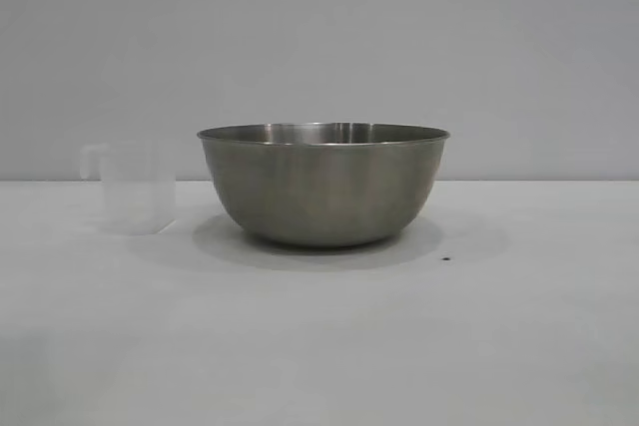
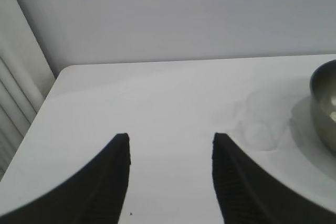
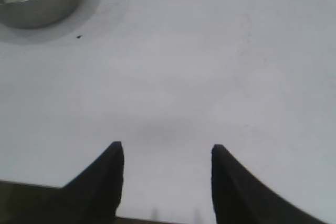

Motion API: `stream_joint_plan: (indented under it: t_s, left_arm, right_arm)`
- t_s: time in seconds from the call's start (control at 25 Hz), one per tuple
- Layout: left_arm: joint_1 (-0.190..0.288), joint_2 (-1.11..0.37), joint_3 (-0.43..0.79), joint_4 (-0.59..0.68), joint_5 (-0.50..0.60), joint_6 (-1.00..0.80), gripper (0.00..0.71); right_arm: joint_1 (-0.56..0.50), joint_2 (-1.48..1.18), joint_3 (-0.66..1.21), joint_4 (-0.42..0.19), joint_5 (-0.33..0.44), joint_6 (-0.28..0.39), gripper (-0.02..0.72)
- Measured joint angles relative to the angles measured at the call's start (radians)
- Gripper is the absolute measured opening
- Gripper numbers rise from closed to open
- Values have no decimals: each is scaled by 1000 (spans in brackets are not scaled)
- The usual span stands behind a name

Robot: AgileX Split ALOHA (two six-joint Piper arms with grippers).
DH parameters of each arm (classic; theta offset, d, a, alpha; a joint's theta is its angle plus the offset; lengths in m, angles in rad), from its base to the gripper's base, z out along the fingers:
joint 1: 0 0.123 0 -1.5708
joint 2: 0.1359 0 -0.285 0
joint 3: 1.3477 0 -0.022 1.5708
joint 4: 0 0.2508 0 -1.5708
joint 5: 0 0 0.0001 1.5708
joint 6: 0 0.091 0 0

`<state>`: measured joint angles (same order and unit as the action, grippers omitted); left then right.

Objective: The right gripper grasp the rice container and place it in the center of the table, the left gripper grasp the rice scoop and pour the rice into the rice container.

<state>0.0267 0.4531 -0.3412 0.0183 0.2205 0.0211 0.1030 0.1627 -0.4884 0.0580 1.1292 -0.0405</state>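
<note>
My left gripper (image 2: 170, 182) has 2 matte black fingers (image 2: 105, 182), each broad at the base and curving to a blunt tip. Fine ribbing covers the inner face of one. My right gripper (image 3: 167, 182) is identical: 2 black tapering fingers (image 3: 100, 182) with smooth, curved outer edges. No cables, screws or markings are visible.

Wall (image 1: 319, 47): plain pale grey, fills the upper half of the exterior view.
Ribbed white panel (image 2: 13, 114): left edge of the left wrist view.
</note>
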Motion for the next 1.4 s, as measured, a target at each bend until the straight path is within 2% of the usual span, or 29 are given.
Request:
stream_joint_plan:
  t_s: [0.36,0.64,0.68,0.76,0.8,0.84,1.4]
  left_arm:
    - [0,-209,0,0,180,0,347]
    - [0,-285,0,0,271,0,347]
    - [0,-291,0,0,281,0,299]
    - [0,-306,-2,0,297,0,295]
    - [0,-311,-7,0,309,0,253]
    - [0,-319,-15,0,323,0,242]
    - [0,-467,-110,57,639,-2,245]
  right_arm:
    - [0,0,0,0,0,0,328]
    - [0,0,0,0,0,0,328]
    - [0,0,0,0,0,0,328]
    - [0,0,0,0,0,0,328]
    - [0,0,0,0,0,0,328]
    - [0,0,0,0,0,0,328]
    - [0,0,0,0,2,0,328]
